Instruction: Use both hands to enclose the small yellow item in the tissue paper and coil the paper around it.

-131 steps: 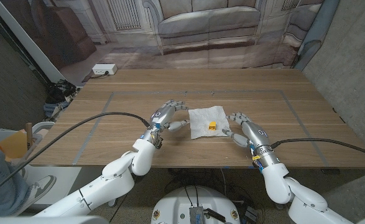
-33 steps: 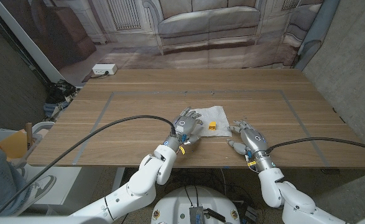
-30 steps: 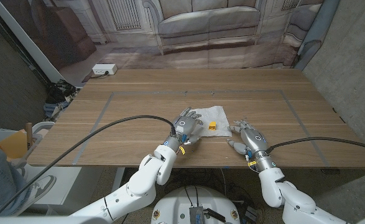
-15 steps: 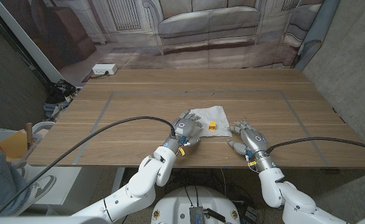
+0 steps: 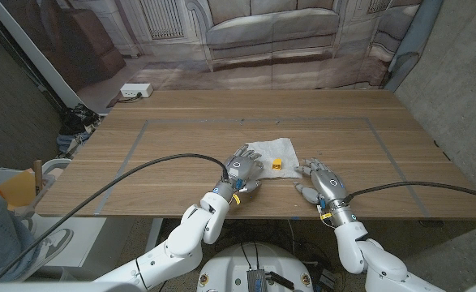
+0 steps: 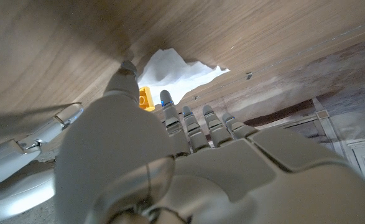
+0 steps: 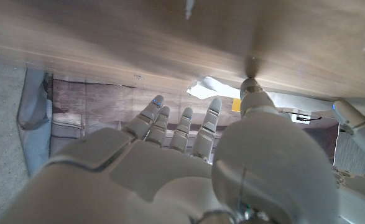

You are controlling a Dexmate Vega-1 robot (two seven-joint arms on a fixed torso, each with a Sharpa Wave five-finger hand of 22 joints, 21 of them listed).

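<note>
Tissue paper, thin, white and crumpled, lies toward the near edge of the wood-grain desk, a small yellow block resting on it. Left robot hand covers its left part, whether gripping I cannot tell. Right robot hand rests beside it, fingers spread, holding nothing.

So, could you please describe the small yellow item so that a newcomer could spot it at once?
On the wooden table, between the robot's two hands, lies a crumpled white tissue paper. The small yellow blocky item sits on its near right part, the one bright spot among white paper and grey fingers.
</note>
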